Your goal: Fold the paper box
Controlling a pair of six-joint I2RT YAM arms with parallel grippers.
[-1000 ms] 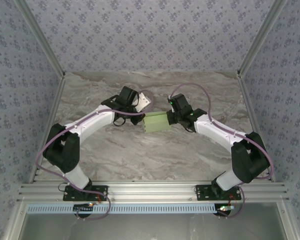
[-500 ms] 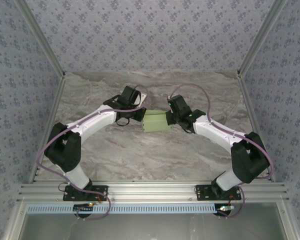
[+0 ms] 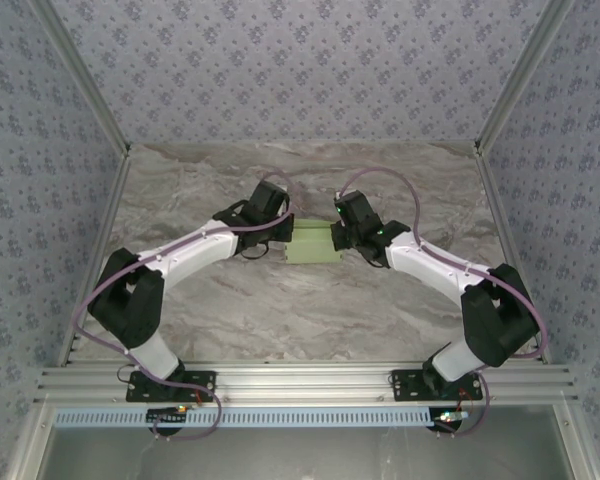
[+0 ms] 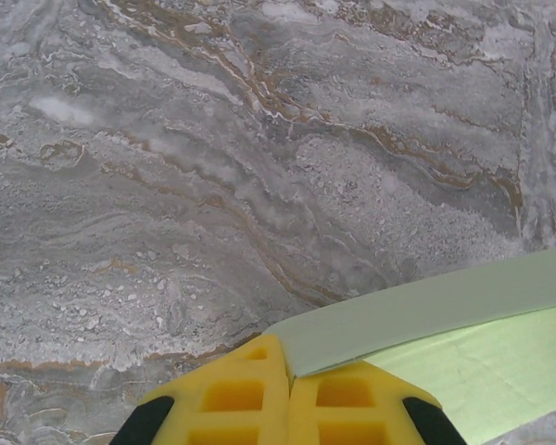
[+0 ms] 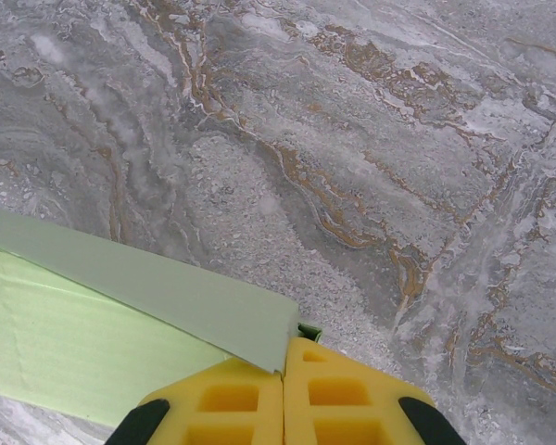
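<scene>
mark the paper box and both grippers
paper box [image 3: 313, 245], top external view, green top face
left gripper [image 4: 289, 369], left wrist view, between yellow fingertips
right gripper [image 5: 284, 363], right wrist view, between yellow fingertips

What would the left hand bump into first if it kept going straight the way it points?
The left hand is pinching the box edge, so that goes along with it. Straight ahead, the table probably comes first, though how far off is hard to tell.

White arm links, black joints, purple cables, yellow fingertips
</scene>
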